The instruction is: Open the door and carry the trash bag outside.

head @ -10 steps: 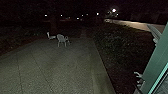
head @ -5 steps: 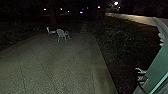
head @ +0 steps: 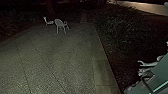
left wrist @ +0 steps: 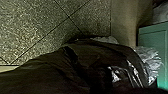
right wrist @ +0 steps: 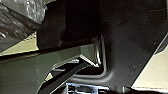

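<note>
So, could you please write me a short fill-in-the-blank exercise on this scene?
In the head view, the chair with armrests is ____ (white/red). It stands toward the ____ (near/far) end of the paving. The bushes grow to the ____ (left/right) of that paving. In the left wrist view, most of the trash bag looks ____ (dark/yellow).
Missing words: white; far; right; dark.
</note>
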Motion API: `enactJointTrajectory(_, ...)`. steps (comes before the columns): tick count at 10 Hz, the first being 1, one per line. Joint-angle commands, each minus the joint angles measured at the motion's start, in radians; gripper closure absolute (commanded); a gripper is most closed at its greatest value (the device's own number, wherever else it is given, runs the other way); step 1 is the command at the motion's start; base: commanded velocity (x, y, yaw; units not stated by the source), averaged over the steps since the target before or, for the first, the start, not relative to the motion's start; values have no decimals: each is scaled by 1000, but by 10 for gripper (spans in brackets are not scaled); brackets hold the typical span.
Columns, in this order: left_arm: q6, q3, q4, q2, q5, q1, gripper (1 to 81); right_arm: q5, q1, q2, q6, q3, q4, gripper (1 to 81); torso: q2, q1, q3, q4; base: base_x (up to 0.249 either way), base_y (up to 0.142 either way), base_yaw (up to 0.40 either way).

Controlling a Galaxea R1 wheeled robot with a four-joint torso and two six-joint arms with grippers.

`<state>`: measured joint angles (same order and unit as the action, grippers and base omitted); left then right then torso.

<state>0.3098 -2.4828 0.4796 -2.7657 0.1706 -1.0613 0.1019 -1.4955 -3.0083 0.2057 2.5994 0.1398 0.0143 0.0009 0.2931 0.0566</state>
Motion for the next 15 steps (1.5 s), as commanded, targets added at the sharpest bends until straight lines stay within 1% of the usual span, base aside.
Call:
enactJointTrajectory(1, -1, -2, 108, 86, 220, 221, 811, -64, 10, -11, -5, -18, 11, 10, 0, 0, 0, 0, 0, 0, 0)
enactJointTrajectory(2, -1, -20, 123, 83, 245, 269, 811, -64, 7, -11, -5, -16, 11, 10, 0, 0, -1, 0, 0, 0, 0)
enactJointTrajectory(3, -3, -53, 131, 75, 286, 318, 811, -64, 7, -13, -5, -18, 11, 10, 0, 0, -2, 0, 0, 0, 0)
enactJointTrajectory(5, -5, -120, 154, 70, 343, 408, 811, -64, 4, -13, -5, -19, 11, 10, 0, 0, -2, 0, 0, 0, 0)
enactJointTrajectory(6, -5, -145, 165, 75, 383, 444, 811, -64, 4, -13, -5, -18, 11, 10, -1, 1, -2, 0, 0, 0, 0)
enactJointTrajectory(7, -3, -157, 169, 80, 406, 465, 811, -64, 4, -11, -5, -18, 11, 10, -1, 1, -1, 0, 0, 0, 0)
enactJointTrajectory(8, -3, -159, 175, 84, 408, 471, 811, -64, 4, -11, -5, -16, 11, 10, -1, 1, -1, 0, 0, 0, 0)
enactJointTrajectory(9, -3, -159, 182, 84, 408, 471, 10, -64, 2, -10, -5, -16, 9, 10, -1, 1, -1, 0, 0, 0, 0)
enactJointTrajectory(11, -3, -159, 182, 81, 406, 455, 10, -64, 2, -10, -5, -16, 9, 10, -1, 1, -1, 0, 0, 0, 0)
enactJointTrajectory(12, 0, -159, 179, 77, 406, 421, 10, -64, 2, -10, -3, -16, 9, 10, -1, 1, -1, 0, 0, 0, 0)
enactJointTrajectory(13, 3, -159, 171, 58, 406, 364, 10, -62, 1, -13, -3, -16, 8, 10, -1, 1, -62, 0, 0, 0, 0)
enactJointTrajectory(14, 15, -160, 163, 35, 400, 291, 10, -62, 1, -16, -3, -16, 7, 10, -1, 1, -101, 0, 0, 0, 0)
enactJointTrajectory(15, 40, -165, 148, 17, 388, 220, 10, -62, 2, -19, -3, -16, 9, 10, -1, 1, -114, 0, 0, 0, 0)
